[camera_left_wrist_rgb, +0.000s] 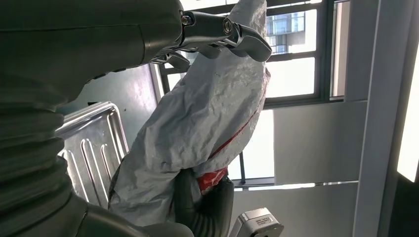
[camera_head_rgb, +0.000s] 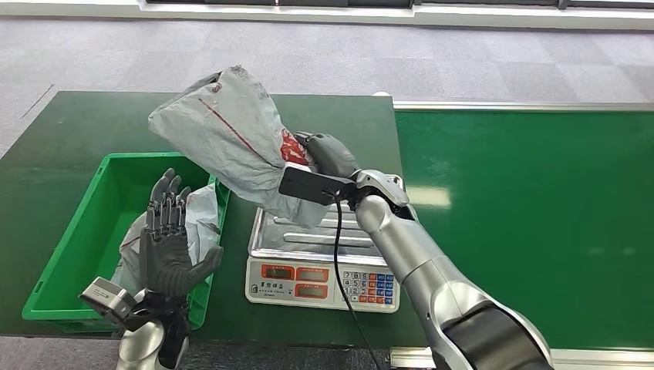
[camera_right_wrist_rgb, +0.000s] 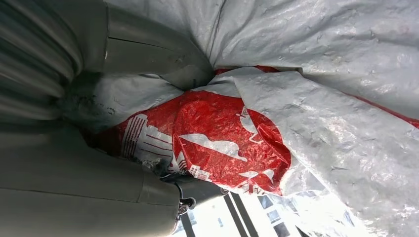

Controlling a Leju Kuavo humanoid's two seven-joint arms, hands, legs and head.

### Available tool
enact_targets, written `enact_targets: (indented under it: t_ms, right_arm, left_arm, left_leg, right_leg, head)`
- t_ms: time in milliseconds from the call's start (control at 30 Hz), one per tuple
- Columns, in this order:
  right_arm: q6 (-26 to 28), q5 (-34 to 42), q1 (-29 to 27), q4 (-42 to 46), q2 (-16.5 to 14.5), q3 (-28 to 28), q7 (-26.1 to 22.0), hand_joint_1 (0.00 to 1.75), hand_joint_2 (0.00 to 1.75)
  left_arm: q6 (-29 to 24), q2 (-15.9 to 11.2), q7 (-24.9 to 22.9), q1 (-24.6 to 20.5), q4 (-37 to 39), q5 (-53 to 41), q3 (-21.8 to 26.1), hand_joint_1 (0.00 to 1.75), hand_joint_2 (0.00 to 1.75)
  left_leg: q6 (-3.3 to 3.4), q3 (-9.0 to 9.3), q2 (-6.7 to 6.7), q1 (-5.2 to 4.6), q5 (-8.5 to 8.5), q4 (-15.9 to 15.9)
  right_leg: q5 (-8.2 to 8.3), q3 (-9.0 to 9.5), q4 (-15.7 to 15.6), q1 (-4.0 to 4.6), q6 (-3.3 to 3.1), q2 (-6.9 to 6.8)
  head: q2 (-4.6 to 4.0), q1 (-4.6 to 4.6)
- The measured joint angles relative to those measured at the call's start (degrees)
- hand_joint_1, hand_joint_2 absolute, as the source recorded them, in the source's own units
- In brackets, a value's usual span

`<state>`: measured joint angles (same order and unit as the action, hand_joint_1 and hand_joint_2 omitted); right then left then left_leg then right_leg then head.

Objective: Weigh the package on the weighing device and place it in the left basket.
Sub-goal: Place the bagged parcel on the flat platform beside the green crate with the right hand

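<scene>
A grey plastic package point(camera_head_rgb: 224, 135) with a red stripe and red print hangs tilted above the table, between the scale and the green basket. My right hand point(camera_head_rgb: 322, 158) grips its lower end, just above the scale's steel pan point(camera_head_rgb: 308, 235). In the right wrist view the thumb point(camera_right_wrist_rgb: 148, 54) presses into the crumpled red print point(camera_right_wrist_rgb: 212, 143). The left wrist view has the package point(camera_left_wrist_rgb: 197, 128) with the pan point(camera_left_wrist_rgb: 94, 148) behind it. My left hand point(camera_head_rgb: 171, 239) stands upright over the basket point(camera_head_rgb: 69, 247), fingers spread, holding nothing.
A second grey package point(camera_head_rgb: 197, 220) lies inside the basket, behind my left hand. The scale's front panel point(camera_head_rgb: 324, 284) has red displays and a keypad. To the right runs a bright green conveyor belt point(camera_head_rgb: 532, 208). Grey carpet lies beyond the table.
</scene>
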<state>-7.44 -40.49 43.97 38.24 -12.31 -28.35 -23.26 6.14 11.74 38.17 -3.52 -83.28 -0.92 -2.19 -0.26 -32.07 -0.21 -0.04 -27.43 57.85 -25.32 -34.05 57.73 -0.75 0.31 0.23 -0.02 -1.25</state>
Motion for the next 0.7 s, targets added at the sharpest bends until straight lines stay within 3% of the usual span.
enact_targets:
  t_ms: [100, 133, 467, 700]
  right_arm:
    - [-1.2, 1.2, 0.5, -1.4, -0.1, -0.3, -0.4, 0.25, 1.75]
    - [-1.8, 1.6, 0.7, -2.0, -0.2, -0.3, -0.5, 0.03, 1.75]
    - [0.4, -1.4, 2.3, -8.4, -0.3, -1.9, 6.9, 0.00, 1.75]
    - [-3.2, -0.1, 2.3, -9.7, -0.3, -2.0, 4.2, 0.00, 1.75]
  left_arm:
    - [-0.1, -0.1, -0.1, 0.1, 0.0, 0.0, 0.0, 0.00, 1.75]
    - [-0.1, -0.1, -0.2, 0.2, 0.0, 0.1, 0.0, 0.00, 1.75]
    - [-0.4, -0.3, -0.9, 2.0, -1.2, 0.4, 0.1, 0.00, 1.75]
    - [-0.8, -0.5, -0.9, 2.8, -1.8, -0.1, 0.2, 0.00, 1.75]
  left_leg:
    - [0.00, 0.01, 0.01, 0.00, 0.00, 0.0]
    - [0.00, 0.01, 0.01, 0.00, 0.00, 0.0]
    - [-0.01, 0.00, 0.03, 0.02, 0.00, 0.0]
    - [-0.01, -0.01, 0.03, 0.01, 0.00, 0.0]
  right_leg:
    - [0.02, 0.00, 0.0, 0.00, 0.02, 0.00]
    - [0.02, -0.01, 0.0, 0.00, 0.02, 0.01]
    - [0.02, -0.04, 0.0, 0.03, 0.02, 0.01]
    - [0.02, -0.07, 0.0, 0.02, 0.02, 0.02]
  head:
    - [0.00, 0.00]
    - [0.00, 0.00]
    - [-0.01, 0.00]
    - [0.00, 0.00]
